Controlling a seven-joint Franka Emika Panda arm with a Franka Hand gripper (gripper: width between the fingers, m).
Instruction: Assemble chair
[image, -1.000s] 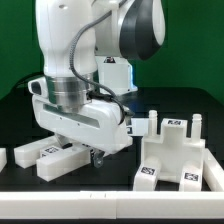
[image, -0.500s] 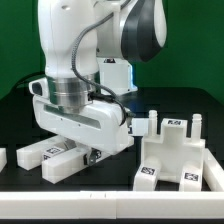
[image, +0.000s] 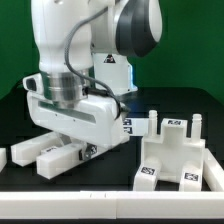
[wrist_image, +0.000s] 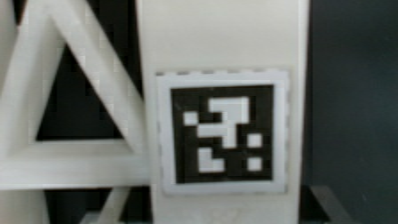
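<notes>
The white robot arm (image: 70, 45) leans low over the black bench (image: 112, 172), and its wrist block takes up the middle of the exterior view. The pincer (image: 86, 151) is down at bench level, right against a chair frame with two long bars lying toward the exterior view's left. Its dark tips show only as a small patch under the wrist block. The jaws are clamped on one of those bars.

The chair is in loose parts spread across the bench. Besides the frame at the pincer, a small white piece (image: 3, 157) peeks in at the exterior view's left edge. On the exterior view's right stands a large slab piece (image: 172, 160) with short upright posts along its back and tags on its top and front face. It sits well apart from the pincer. A flat sheet of tags lies behind the arm, partly hidden by it. A green backdrop (image: 12, 55) closes the scene at the back, on both sides of the arm.

The wrist view is filled by a white bar (wrist_image: 217, 40) very close to the lens, carrying a black-and-white tag (wrist_image: 219, 130). Beside it, slanted white struts (wrist_image: 98, 80) meet a cross bar, with dark gaps between them.
</notes>
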